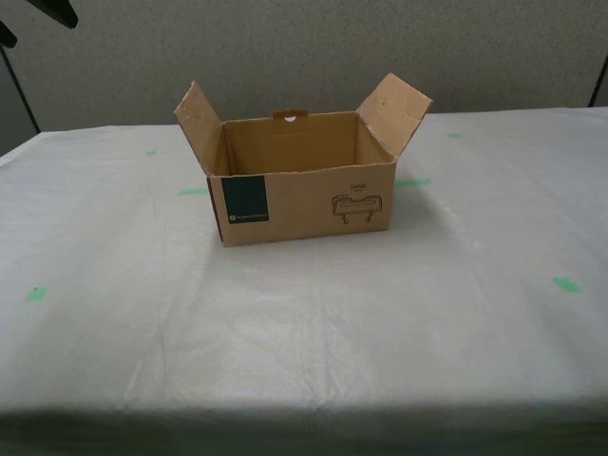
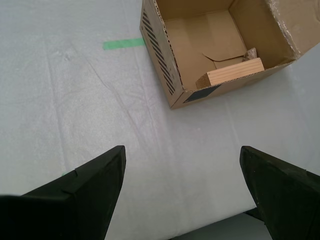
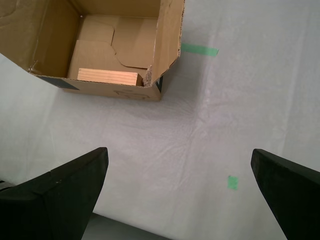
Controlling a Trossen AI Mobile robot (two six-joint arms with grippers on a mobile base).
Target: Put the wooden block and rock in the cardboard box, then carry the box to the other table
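The cardboard box (image 1: 299, 195) stands open on the other table (image 1: 285, 332), which has a wrinkled white cover, with its side flaps raised and its blue label facing the camera. Inside it lies the wooden block (image 2: 235, 72) (image 3: 107, 76), with the rock (image 2: 251, 52) (image 3: 148, 76) tucked against one end of it. My second gripper (image 2: 182, 185) hangs open above the bare cloth, a short way off one corner of the cardboard box (image 2: 200, 45). Off another corner of the cardboard box (image 3: 100, 30), my first gripper (image 3: 177, 195) is open too and holds nothing. Neither gripper touches the box.
Green tape marks (image 1: 568, 284) (image 1: 36, 294) dot the cloth, one strip (image 2: 123, 44) beside the box and another (image 3: 200, 49) on its other side. The table's front edge (image 1: 304, 413) runs near the bottom of the exterior view. A grey wall stands behind.
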